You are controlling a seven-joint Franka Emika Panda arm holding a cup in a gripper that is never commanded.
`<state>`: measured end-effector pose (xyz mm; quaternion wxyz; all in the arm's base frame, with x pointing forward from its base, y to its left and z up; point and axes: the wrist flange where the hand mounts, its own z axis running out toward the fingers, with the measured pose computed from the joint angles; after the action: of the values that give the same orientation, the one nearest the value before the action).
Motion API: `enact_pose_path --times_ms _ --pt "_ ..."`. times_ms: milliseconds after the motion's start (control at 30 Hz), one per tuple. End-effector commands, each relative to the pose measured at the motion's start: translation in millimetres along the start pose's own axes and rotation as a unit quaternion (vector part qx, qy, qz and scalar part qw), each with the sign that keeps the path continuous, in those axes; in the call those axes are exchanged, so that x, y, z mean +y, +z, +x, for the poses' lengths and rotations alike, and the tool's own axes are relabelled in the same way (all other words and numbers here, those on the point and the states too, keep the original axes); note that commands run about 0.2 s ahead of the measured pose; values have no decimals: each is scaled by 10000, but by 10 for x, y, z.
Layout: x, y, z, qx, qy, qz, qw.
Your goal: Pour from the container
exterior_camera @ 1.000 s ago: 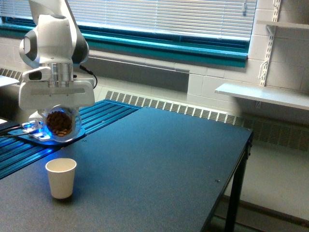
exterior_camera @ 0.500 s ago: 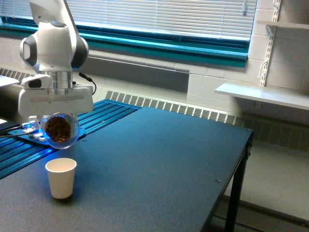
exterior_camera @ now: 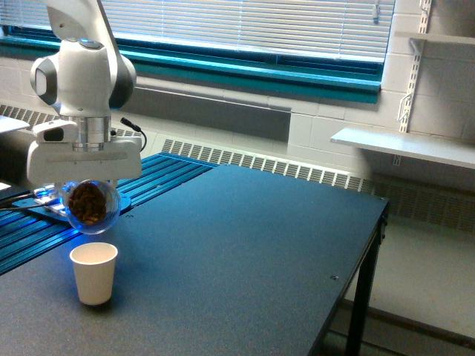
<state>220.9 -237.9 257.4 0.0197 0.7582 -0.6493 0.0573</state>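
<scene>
A white Franka Panda robot arm (exterior_camera: 83, 70) reaches down from the upper left of the frame, its end effector (exterior_camera: 89, 185) closed on a clear, round-bellied glass jar (exterior_camera: 90, 205) that hangs in the air at the left of the picture. The fingers themselves are hard to make out behind the wide white hand housing, but the jar sits clamped directly beneath it. The jar is turned so that its round face looks toward the camera, and a heap of brown, nut-like pieces (exterior_camera: 88, 203) shows through the glass. Directly below, at the lower left of the frame, a white paper cup (exterior_camera: 94, 273) stands upright on the dark, matte-topped bench (exterior_camera: 245, 252), its mouth open and apart from the jar, with a clear gap between the jar's underside and the cup's rim. No pieces are visible falling between the two. Behind the arm, at the left edge, a ribbed blue surface (exterior_camera: 159, 174) glows with blue light around the arm's base. Across the top of the frame, white window blinds (exterior_camera: 245, 26) hang above a teal sill (exterior_camera: 252, 74), and a long white baseboard heater grille (exterior_camera: 260, 163) runs along the wall. At the right of the frame, a white wall shelf (exterior_camera: 404, 144) juts out on metal brackets
</scene>
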Motion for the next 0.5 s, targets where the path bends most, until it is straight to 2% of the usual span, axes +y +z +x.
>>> enact_pose_path --times_ms 33,500 --pt "37 80 -40 -85 -55 -143 9998" --pt "-54 104 -4 -103 -288 -316 9990"
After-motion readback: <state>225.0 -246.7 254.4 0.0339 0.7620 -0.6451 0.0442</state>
